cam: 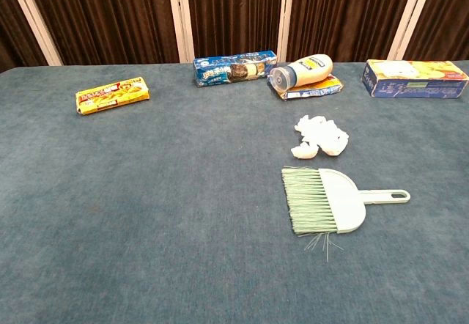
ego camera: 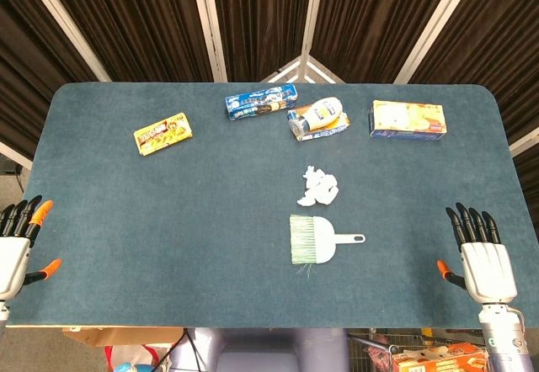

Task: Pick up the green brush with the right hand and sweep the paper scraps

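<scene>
The green brush (ego camera: 314,239) lies flat a little right of centre on the blue-grey table (ego camera: 168,212), bristles to the left and its pale handle pointing right, with a few loose bristles strayed below it. Just above it, not quite touching, sits a small heap of crumpled white paper scraps (ego camera: 319,186).

Along the top of the frame there is a row of groceries: a yellow snack packet (ego camera: 163,133) with red lettering too small to read at upper left, a blue cookie package (ego camera: 261,102) showing dark sandwich cookies near the top centre, a white squeeze bottle (ego camera: 317,114) lying on its side across a flat blue packet (ego camera: 324,128), and a yellow and blue carton (ego camera: 408,120) at upper right. None of their print is legible from here.

The right hand (ego camera: 482,258) rests at the lower right edge, fingers straight and apart, holding nothing. The left hand (ego camera: 18,241) at lower left is likewise spread and empty. Neither shows in the chest view.
</scene>
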`<action>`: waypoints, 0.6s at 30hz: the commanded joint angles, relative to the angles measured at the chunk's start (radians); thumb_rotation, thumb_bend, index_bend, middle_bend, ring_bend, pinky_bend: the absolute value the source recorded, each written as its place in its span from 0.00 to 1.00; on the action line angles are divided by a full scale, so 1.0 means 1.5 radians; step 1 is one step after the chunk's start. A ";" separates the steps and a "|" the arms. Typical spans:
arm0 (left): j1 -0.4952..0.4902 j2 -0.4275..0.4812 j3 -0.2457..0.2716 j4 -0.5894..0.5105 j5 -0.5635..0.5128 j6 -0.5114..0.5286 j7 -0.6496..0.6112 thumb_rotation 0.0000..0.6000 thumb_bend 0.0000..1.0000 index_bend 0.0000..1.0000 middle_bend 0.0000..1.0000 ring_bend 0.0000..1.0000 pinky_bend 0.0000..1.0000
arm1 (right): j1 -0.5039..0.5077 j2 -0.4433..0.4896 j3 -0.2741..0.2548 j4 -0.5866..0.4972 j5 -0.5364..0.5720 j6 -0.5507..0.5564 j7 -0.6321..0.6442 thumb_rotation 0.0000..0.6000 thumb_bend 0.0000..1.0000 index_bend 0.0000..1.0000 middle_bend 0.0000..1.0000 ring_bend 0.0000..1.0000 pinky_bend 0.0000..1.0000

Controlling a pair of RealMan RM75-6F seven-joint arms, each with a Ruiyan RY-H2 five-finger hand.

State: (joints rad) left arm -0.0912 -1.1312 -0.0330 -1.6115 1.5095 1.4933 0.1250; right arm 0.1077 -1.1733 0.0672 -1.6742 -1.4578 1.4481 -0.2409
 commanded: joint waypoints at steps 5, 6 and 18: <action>0.000 0.000 0.000 -0.001 -0.001 -0.001 -0.001 1.00 0.09 0.00 0.00 0.00 0.00 | 0.000 -0.001 -0.002 0.003 -0.003 0.000 0.002 1.00 0.25 0.00 0.00 0.00 0.00; 0.000 0.001 -0.001 -0.001 -0.001 0.000 -0.002 1.00 0.09 0.00 0.00 0.00 0.00 | -0.001 0.000 -0.003 0.003 -0.004 0.000 0.003 1.00 0.25 0.00 0.00 0.00 0.00; 0.001 0.000 0.000 0.000 -0.002 0.000 -0.001 1.00 0.09 0.00 0.00 0.00 0.00 | 0.025 -0.007 0.005 -0.009 -0.007 -0.032 0.005 1.00 0.25 0.00 0.07 0.10 0.11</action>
State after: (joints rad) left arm -0.0901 -1.1313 -0.0336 -1.6115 1.5064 1.4932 0.1228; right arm 0.1351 -1.1790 0.0686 -1.6852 -1.4765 1.4129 -0.2329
